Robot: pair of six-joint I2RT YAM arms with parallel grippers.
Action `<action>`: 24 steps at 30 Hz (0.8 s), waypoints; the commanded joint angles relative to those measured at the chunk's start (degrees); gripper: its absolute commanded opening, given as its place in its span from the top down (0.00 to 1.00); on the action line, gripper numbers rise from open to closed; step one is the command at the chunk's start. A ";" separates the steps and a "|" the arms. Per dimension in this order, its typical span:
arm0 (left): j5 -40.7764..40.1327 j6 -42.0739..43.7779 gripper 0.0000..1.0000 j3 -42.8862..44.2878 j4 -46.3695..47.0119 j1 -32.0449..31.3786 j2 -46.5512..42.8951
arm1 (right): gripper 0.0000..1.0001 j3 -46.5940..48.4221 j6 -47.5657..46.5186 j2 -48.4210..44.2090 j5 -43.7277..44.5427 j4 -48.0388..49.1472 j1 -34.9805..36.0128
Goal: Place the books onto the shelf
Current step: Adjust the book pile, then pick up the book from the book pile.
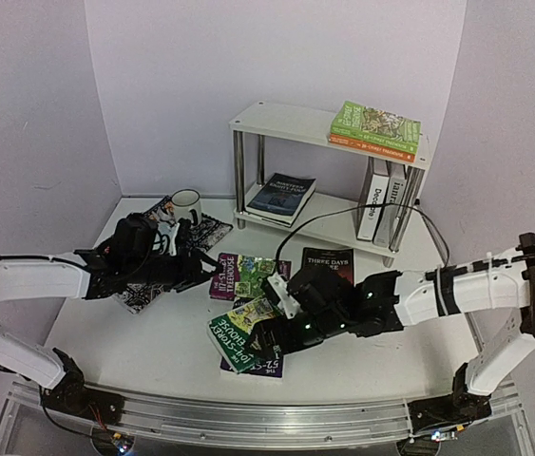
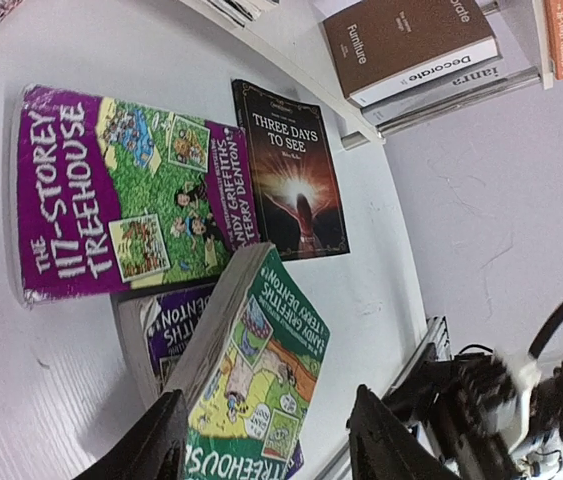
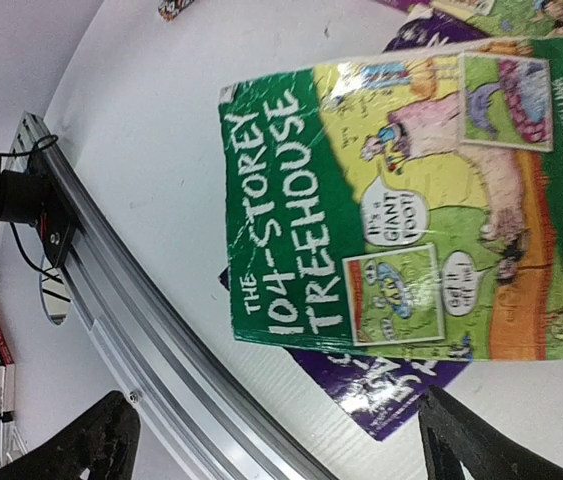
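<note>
**Both arms low over the loose books, jaws released**

The left arm (image 1: pixel 29 275) reaches in from the left edge, forearm nearly level above the tabletop (image 1: pixel 134 351). Its wrist is over the dark patterned placemat (image 1: pixel 208 228), and its tip points right, just short of the purple "117-Storey Treehouse" (image 1: pixel 241 275). Its jaws are released. In the left wrist view the two fingers (image 2: pixel 156 445) stand apart and grip nothing, with the green "104-Storey Treehouse" (image 2: pixel 256 375) ahead of them.

The right arm (image 1: pixel 476 285) comes in from the right, elbow raised at the edge. Its forearm slopes down and leftward to the middle of the tabletop, ending over the loose pile. Its jaws gape wide, with the fingers (image 3: pixel 101 440) spread and nothing between them. The green paperback lies just beyond their tips.

That green paperback rests askew on another purple book (image 1: pixel 272 366), one edge lifted. The black "Three Days to See" (image 1: pixel 329 264) lies flat nearby.

The shelf (image 1: pixel 277 119) stands at the back. A green-and-orange stack (image 1: pixel 374 128) lies on its top board. On the lower board a dark book (image 1: pixel 281 198) lies flat and white books (image 1: pixel 381 198) stand upright at the right end. A mug (image 1: pixel 186 202) sits on the placemat.
</note>
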 commanded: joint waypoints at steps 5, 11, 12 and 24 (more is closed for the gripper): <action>-2.21 -15.00 0.07 -11.58 -0.10 -4.53 -12.76 | 0.02 0.38 -1.92 -5.47 -5.84 -9.61 -15.77; -3.53 -19.18 0.04 -15.03 2.38 -8.35 -14.57 | 0.02 1.70 -6.24 0.44 -16.47 -9.61 -23.96; -3.29 -19.25 0.06 -15.00 2.75 -8.71 -13.81 | 0.02 2.32 -6.82 1.83 -17.55 -9.61 -24.51; -2.93 -20.91 0.38 -14.30 10.78 -11.77 -4.09 | 0.18 6.03 -9.11 13.15 -29.65 -6.24 -30.34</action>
